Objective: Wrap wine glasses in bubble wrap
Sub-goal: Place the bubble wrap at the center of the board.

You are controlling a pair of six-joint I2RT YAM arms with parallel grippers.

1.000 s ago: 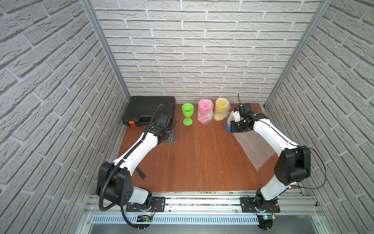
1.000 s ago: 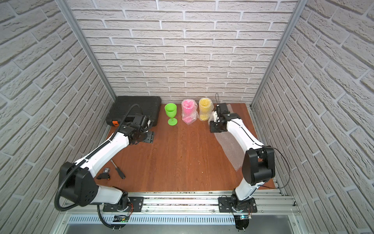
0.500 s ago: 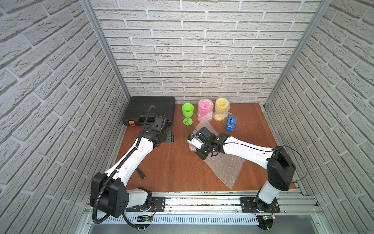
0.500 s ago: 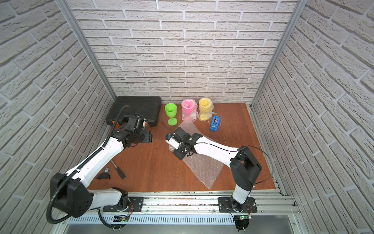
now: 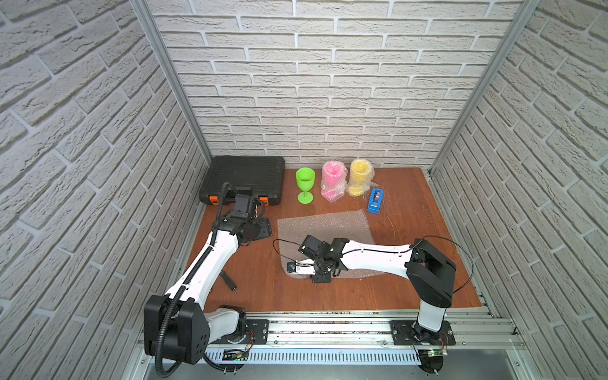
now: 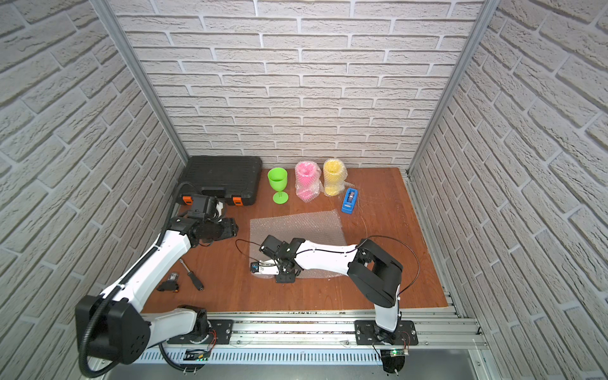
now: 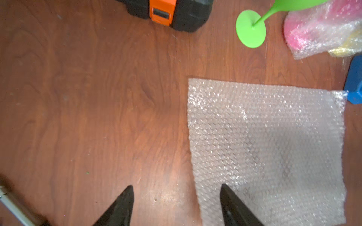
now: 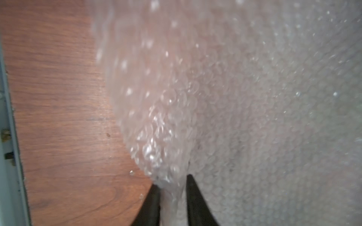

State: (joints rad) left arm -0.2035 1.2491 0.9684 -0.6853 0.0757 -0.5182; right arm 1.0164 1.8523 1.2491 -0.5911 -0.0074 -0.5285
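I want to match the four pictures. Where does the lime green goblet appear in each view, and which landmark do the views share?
In a top view: lime green goblet upright at the back, between black case and wrapped pink goblet.
In a top view: same place.
Left wrist: only its foot and stem, between the same two neighbours.
Right wrist: not in it.
Shared landmark: the flat bubble wrap sheet, in all four.
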